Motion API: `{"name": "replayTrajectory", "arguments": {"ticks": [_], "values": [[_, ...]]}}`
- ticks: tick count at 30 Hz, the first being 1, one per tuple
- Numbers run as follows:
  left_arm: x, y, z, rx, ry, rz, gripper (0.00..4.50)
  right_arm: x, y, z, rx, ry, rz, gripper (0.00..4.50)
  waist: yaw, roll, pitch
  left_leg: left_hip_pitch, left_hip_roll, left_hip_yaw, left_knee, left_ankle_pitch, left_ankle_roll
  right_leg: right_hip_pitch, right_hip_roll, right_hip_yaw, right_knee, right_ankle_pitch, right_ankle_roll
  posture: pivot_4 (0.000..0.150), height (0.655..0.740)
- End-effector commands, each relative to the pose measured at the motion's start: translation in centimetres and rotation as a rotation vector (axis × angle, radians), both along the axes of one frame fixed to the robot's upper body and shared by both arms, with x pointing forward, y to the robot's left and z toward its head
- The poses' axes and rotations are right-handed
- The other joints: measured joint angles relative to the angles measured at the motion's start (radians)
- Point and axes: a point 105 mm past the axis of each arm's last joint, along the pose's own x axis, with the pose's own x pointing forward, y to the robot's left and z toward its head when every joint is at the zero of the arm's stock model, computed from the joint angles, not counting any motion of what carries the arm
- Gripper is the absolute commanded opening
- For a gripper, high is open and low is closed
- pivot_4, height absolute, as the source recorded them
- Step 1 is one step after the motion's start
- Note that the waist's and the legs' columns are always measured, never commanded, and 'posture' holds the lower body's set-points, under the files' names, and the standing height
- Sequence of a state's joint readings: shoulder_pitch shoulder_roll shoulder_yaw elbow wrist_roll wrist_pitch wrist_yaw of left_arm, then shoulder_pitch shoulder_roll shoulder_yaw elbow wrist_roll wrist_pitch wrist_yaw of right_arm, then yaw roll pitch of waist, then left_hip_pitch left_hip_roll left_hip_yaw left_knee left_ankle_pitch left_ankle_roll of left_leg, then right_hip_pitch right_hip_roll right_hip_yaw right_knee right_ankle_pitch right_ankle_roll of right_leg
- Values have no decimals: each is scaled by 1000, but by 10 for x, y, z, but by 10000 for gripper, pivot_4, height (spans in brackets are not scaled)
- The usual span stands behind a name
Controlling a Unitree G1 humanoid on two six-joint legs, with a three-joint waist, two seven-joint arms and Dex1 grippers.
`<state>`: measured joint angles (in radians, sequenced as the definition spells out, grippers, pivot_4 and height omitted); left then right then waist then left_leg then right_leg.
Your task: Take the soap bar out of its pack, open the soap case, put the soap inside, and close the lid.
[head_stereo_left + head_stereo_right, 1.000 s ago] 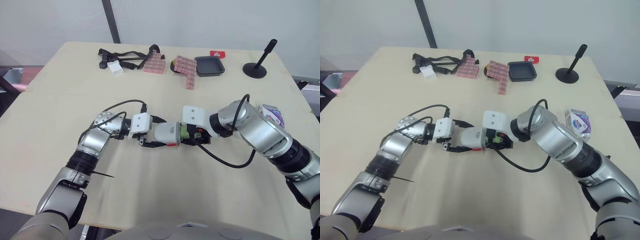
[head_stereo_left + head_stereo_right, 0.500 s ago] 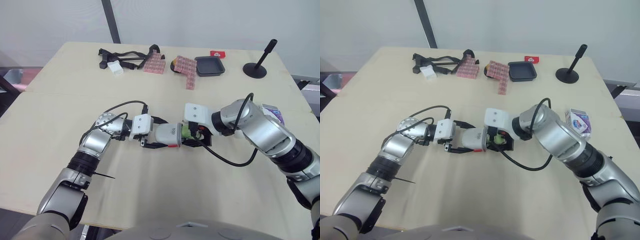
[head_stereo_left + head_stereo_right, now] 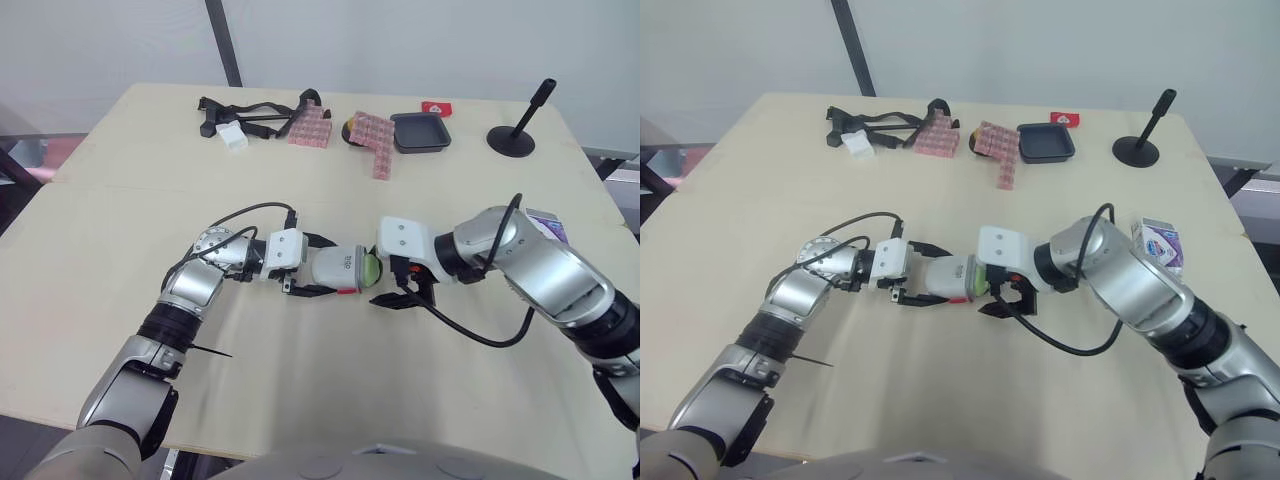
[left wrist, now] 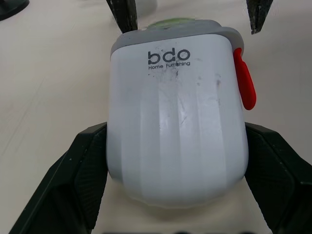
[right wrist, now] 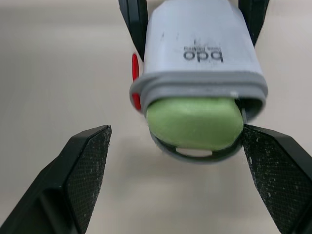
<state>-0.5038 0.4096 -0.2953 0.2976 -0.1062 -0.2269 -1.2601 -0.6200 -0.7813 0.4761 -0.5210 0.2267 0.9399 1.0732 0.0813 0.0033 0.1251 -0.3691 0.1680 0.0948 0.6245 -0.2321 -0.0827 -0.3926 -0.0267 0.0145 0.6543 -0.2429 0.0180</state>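
Observation:
A white soap case [image 3: 335,270] with a red latch [image 4: 243,85] lies on its side on the table, and my left gripper [image 3: 322,266] is shut on it, one finger on each side. The green soap bar [image 5: 195,122] pokes out of the case's grey-rimmed mouth, towards my right gripper [image 3: 388,283]. That gripper stands open just right of the case, its fingers [image 5: 83,170] apart from the soap on either side. The purple and white soap pack [image 3: 545,225] lies at the table's right edge, behind my right arm.
Along the far edge lie black straps [image 3: 250,112], two pink blocks [image 3: 310,128], a black tray [image 3: 420,132], a small red item [image 3: 436,107] and a black stand [image 3: 515,135]. Cables loop from both wrists over the table.
My right gripper has drawn back to the right, off the soap, and stands open. The soap stays in the case's mouth. My left gripper and the case have barely moved.

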Motion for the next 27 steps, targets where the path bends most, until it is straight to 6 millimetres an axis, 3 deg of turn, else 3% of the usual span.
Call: {"name": "replayTrajectory", "arguments": {"ticks": [1, 7, 14, 21, 27], "values": [[4, 0, 16, -35, -61, 1, 34503, -3, -7, 3, 8, -8, 2, 44731, -1, 0, 0, 0, 0, 0, 0, 0, 0, 0, 0, 0, 0, 0, 0, 1500, 7374], [3, 2, 16, -33, -63, 2, 34503, 2, -28, -4, -9, -31, -48, 44731, -1, 0, 0, 0, 0, 0, 0, 0, 0, 0, 0, 0, 0, 0, 0, 1500, 7374], [2, 4, 16, -28, -66, -4, 34503, 10, -43, -3, 23, -72, -79, 22971, -3, 0, 0, 0, 0, 0, 0, 0, 0, 0, 0, 0, -1, 0, 0, 1500, 7374], [1, 4, 17, -23, -70, -11, 34503, 6, -33, 3, 93, -93, -35, 165, -2, 0, 0, 0, 1, 0, 1, 0, 0, 0, 0, 0, 0, 0, 0, 1500, 7374], [1, 1, 19, -30, -74, -16, 34503, 5, -18, 3, 136, -109, -7, 165, -3, 0, 0, 0, 1, 0, 1, 0, 0, -1, 0, 0, 0, 0, 0, 1500, 7374]]}}
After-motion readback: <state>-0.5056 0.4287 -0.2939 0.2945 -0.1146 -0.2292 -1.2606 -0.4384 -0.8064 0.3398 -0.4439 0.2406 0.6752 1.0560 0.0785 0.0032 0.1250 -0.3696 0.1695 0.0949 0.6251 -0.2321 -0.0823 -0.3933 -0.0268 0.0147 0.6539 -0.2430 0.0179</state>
